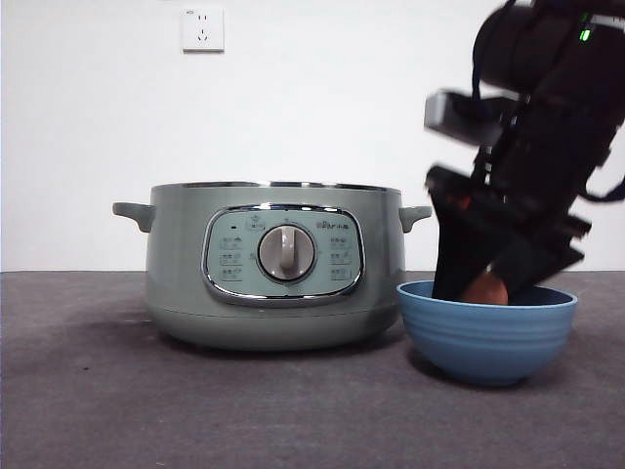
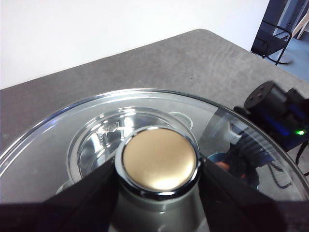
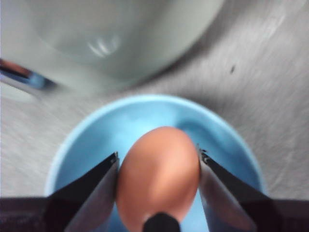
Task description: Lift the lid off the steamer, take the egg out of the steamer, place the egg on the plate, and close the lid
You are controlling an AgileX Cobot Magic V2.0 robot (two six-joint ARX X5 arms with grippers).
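Observation:
The pale green steamer (image 1: 273,264) stands open on the table, with no lid on it. Just right of it sits the blue plate (image 1: 486,337). My right gripper (image 1: 469,283) reaches down into the plate, shut on the brown egg (image 1: 485,290). The right wrist view shows the egg (image 3: 158,174) between the jaws of that gripper (image 3: 158,153), over the plate's (image 3: 145,113) floor. I cannot tell whether it touches the floor. My left gripper (image 2: 157,164) is shut on the knob (image 2: 158,158) of the glass lid (image 2: 63,135), held out of the front view.
A white wall with a socket (image 1: 202,29) stands behind the grey table (image 1: 98,391). Through the glass lid I see the right arm (image 2: 275,104) and the table's far rounded corner (image 2: 203,36). The steamer's side handles (image 1: 134,213) stick out.

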